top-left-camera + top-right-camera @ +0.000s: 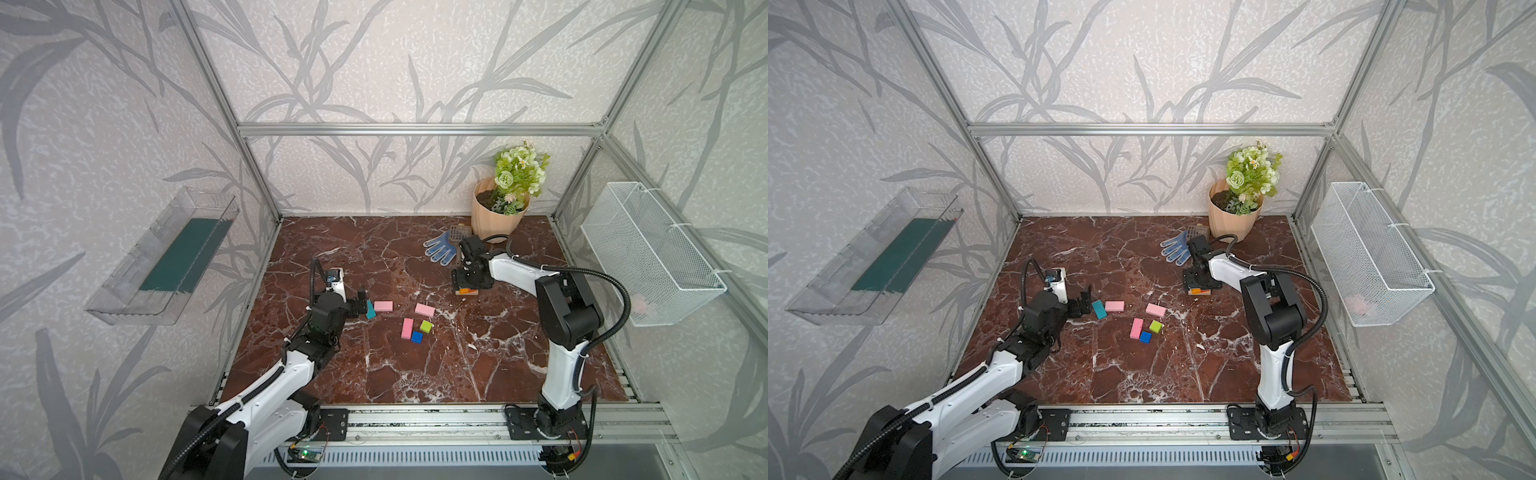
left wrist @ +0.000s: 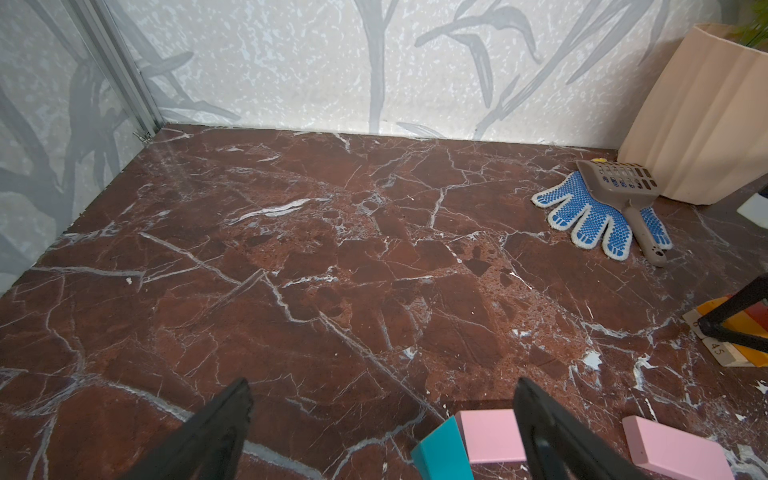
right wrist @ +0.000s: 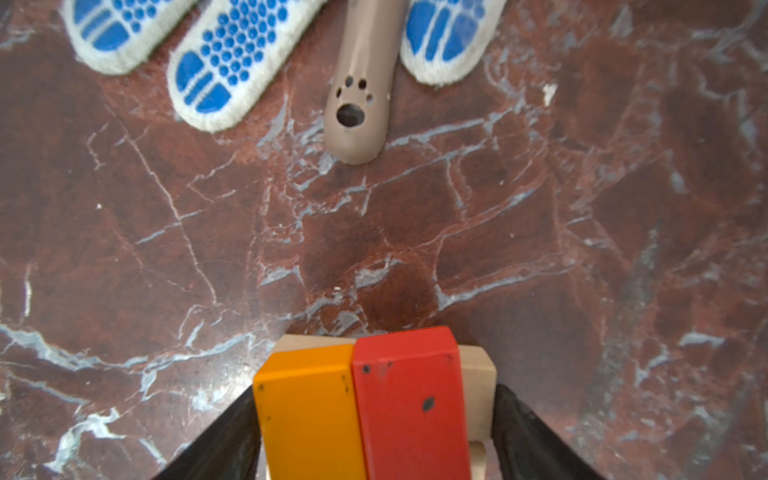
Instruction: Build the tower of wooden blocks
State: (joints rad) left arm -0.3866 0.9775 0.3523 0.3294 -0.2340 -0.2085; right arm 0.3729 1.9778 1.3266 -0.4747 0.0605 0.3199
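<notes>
My left gripper is open and low over the table. A teal block lies between its fingers, close to one of them, and touches the end of a pink block. Two more pink blocks, a green cube and a blue cube lie mid-table. The tower is a tan base with an orange block and a red block side by side on it. My right gripper is open, its fingers close on either side of the tower.
A blue dotted glove and a brown scoop lie behind the tower. A beige flowerpot stands in the back right corner. A wire basket hangs on the right wall and a clear tray on the left wall.
</notes>
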